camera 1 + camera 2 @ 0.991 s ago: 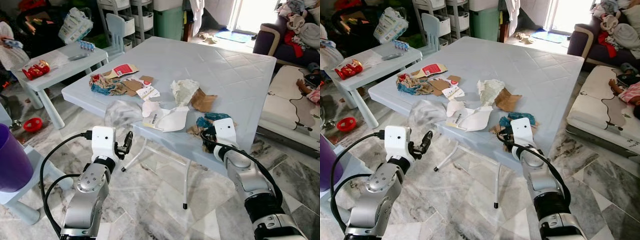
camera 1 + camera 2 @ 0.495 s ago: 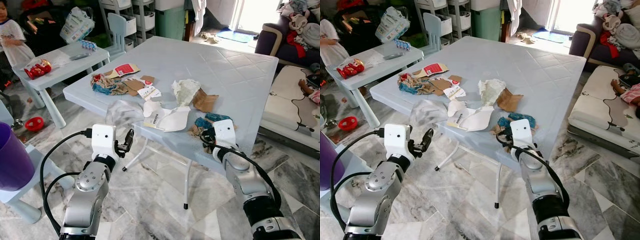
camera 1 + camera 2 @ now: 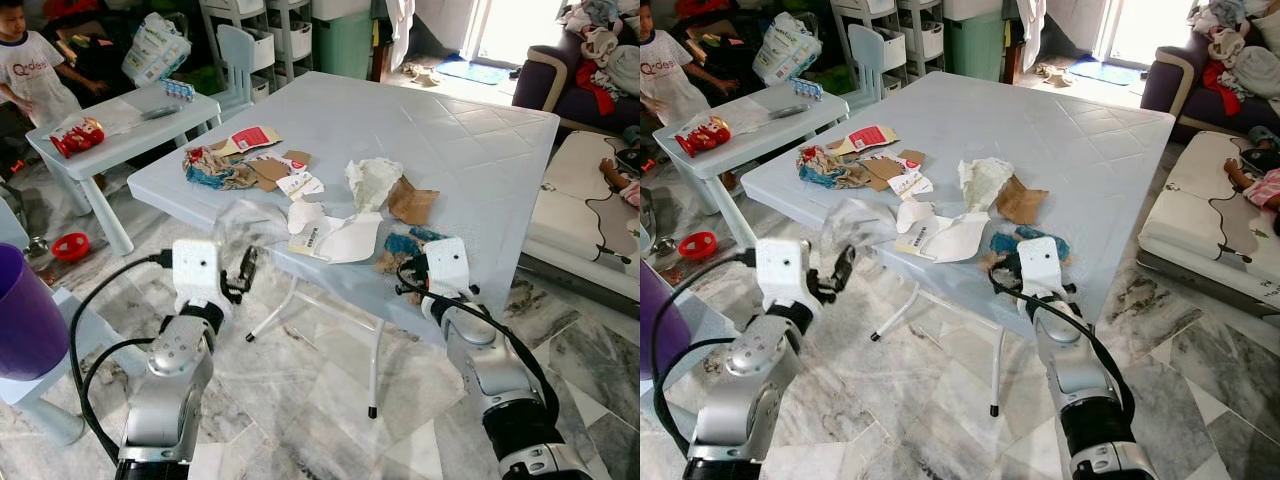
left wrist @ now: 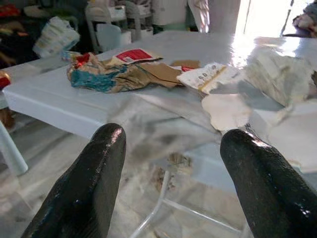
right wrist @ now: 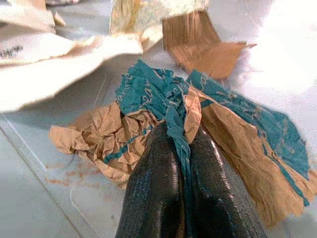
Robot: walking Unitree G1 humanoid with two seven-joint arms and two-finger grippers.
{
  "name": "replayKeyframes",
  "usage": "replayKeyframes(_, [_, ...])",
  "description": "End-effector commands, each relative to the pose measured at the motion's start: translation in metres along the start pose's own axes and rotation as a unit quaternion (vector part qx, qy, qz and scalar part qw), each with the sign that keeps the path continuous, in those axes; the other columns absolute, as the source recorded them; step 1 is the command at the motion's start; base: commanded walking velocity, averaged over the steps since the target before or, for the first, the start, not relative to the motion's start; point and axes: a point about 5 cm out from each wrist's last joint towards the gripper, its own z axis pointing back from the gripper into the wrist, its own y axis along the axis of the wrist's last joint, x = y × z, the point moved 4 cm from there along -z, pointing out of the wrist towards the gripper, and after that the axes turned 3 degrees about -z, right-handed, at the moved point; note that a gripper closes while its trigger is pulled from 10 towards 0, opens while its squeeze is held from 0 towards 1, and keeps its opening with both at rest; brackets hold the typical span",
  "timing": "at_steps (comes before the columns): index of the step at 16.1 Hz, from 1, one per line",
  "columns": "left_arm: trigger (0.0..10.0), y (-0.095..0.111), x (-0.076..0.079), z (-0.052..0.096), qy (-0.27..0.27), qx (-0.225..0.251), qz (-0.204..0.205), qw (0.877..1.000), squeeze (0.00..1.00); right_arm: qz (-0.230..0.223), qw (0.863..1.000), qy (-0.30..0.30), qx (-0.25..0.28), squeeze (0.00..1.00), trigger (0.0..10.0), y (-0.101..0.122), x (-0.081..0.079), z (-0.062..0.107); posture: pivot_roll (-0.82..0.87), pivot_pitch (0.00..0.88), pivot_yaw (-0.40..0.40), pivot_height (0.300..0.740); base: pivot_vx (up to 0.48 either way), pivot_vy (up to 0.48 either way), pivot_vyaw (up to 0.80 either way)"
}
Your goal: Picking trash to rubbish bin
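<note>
Trash lies on a pale blue table (image 3: 470, 130): a crumpled teal-and-brown paper (image 5: 148, 94) at the front edge, torn white paper (image 3: 340, 235), clear plastic wrap (image 3: 245, 215) and a heap of wrappers and card (image 3: 225, 168). My right gripper (image 5: 181, 136) is shut on the teal-and-brown paper (image 3: 405, 245), its fingers pinching the teal fold. In front of the table's near left edge my left gripper (image 4: 173, 136) hangs open, facing the plastic wrap with nothing between its fingers (image 3: 243, 272).
A purple bin (image 3: 25, 320) stands at my near left. Beyond it are a small table (image 3: 120, 125) with a red packet, a person (image 3: 30, 75) and a red toy (image 3: 65, 247) on the floor. A sofa (image 3: 590, 60) and a mat (image 3: 590, 200) lie to the right.
My left arm has shifted slightly to the left, gripper still open. The right gripper stays shut on the paper. A person has come further into view at the upper left.
</note>
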Motion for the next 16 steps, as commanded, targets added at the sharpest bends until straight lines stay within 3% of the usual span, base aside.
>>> replayKeyframes(1, [10.0, 0.008, -0.001, -0.001, 0.008, 0.017, 0.001, 1.0, 0.0, 0.003, 0.999, -0.012, 0.031, 0.0, 0.0, 0.012, 0.003, 0.004, 0.07, 0.0, 0.021, 0.74, 0.0, 0.0, 0.0])
replayKeyframes(6, [10.0, 0.01, 0.012, -0.005, -0.015, 0.026, 0.02, 0.999, 0.0, 0.031, 0.992, -0.046, 0.112, 0.0, 0.0, 0.044, 0.015, 0.019, 0.03, 0.0, 0.011, 0.74, 0.0, 0.0, 0.0])
replayKeyframes(11, [10.0, 0.023, 0.038, -0.016, -0.06, 0.052, 0.043, 0.996, 0.0, 0.069, 0.981, -0.042, 0.177, 0.0, 0.0, 0.082, 0.018, 0.031, 0.0, 0.0, -0.004, 0.74, 0.0, 0.0, 0.0])
replayKeyframes(16, [10.0, 0.022, 0.048, -0.019, -0.068, 0.046, 0.084, 0.993, 0.0, 0.031, 0.983, -0.028, 0.177, 0.0, 0.0, 0.092, 0.016, 0.041, -0.02, 0.0, -0.01, 0.74, 0.0, 0.0, 0.0])
